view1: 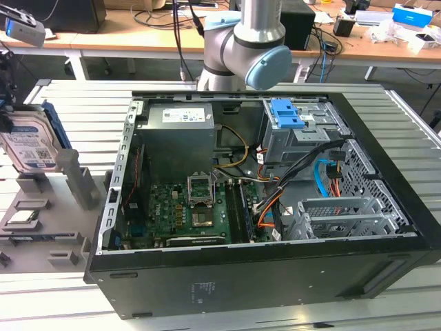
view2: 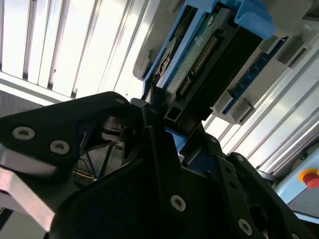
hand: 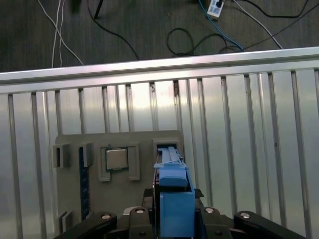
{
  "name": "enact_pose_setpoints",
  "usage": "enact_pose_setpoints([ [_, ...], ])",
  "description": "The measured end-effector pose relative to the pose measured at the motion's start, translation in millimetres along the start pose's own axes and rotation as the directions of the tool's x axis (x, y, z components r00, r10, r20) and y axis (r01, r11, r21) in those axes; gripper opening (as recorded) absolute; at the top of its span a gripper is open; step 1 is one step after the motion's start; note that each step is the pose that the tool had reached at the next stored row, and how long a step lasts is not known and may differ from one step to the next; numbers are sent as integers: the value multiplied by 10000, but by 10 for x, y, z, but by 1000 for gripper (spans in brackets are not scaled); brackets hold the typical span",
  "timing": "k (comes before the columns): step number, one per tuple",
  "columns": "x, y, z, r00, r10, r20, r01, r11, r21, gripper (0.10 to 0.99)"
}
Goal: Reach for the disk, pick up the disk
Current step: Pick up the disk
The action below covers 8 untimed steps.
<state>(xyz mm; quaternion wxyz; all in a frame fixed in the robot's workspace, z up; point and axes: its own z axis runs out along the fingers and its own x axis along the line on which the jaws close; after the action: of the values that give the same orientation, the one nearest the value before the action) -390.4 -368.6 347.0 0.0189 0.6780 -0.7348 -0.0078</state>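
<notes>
Disk point(view1: 27, 145) stands upright in a slot at the edge of the grey holder point(hand: 124, 199), apparently not yet lifted. The reach looks done: the gripper point(hand: 175, 201) straddles it, fingers point(view2: 154, 149) narrow and seemingly pressed against its sides. One disk, one chip point(hand: 116, 159), one gripper.

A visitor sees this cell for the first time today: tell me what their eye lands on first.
The open black computer case lies across the middle of the exterior view, its green circuit board exposed, with the grey-and-blue robot arm beyond it. At that view's left, the silver-grey hard drive with white-and-blue label and blue bracket stands upright in a grey fixture, which also holds a small square silver chip.
</notes>
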Motion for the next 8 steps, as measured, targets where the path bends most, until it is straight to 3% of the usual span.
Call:
enact_pose_setpoints([
  [8,3,3,-192,10000,0,0,0,10000,1,365],
])
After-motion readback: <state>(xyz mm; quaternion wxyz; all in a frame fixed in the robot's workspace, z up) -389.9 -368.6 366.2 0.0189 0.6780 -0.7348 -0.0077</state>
